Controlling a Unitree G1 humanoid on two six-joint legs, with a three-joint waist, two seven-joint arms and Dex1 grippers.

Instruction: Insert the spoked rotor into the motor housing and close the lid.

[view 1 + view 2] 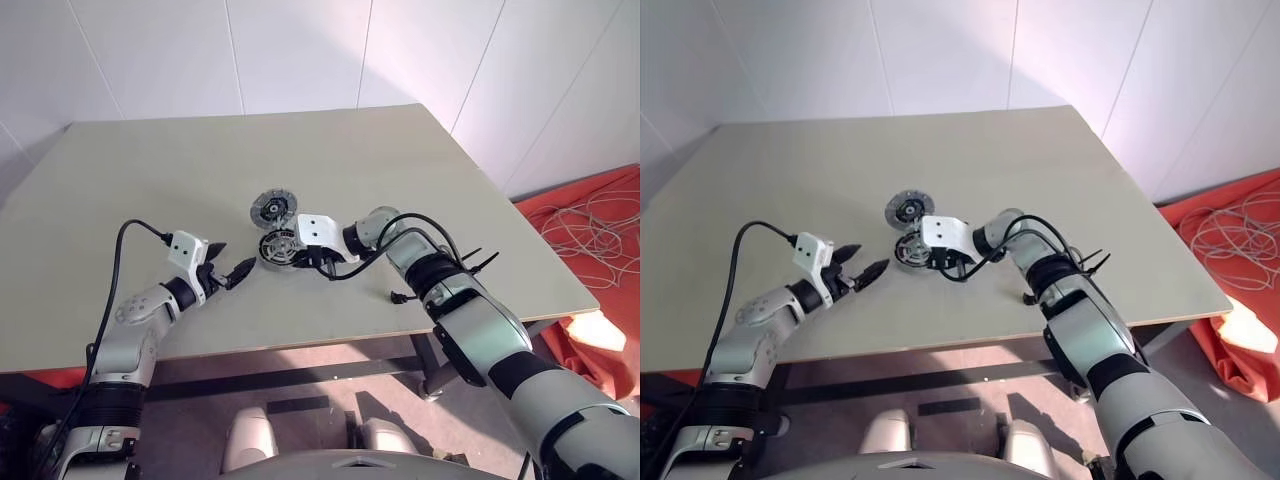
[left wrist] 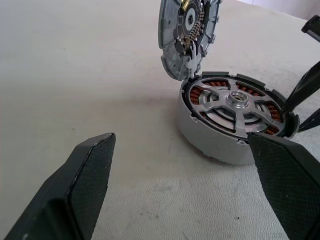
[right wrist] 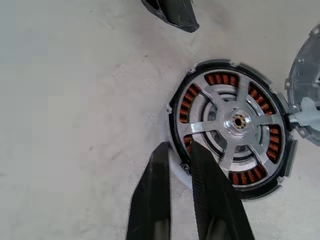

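The motor housing [image 1: 277,247] stands near the table's middle, with copper windings showing inside its dark rim. The spoked rotor [image 3: 235,120] lies flat inside it, silver spokes up. The lid [image 1: 271,208], a ribbed grey disc, stands tipped up at the housing's far edge, hinged open. My right gripper [image 3: 179,146] comes in from the right and is shut on the housing's rim, one finger inside over the windings and one outside the wall. My left gripper [image 1: 228,262] hovers open just left of the housing, with nothing between its fingers.
The pale table [image 1: 350,160] stretches wide behind and to the left of the motor. Its front edge runs close beneath both arms. Off the table's right side, red cloth [image 1: 590,215] and loose white cables [image 1: 600,235] lie on the floor.
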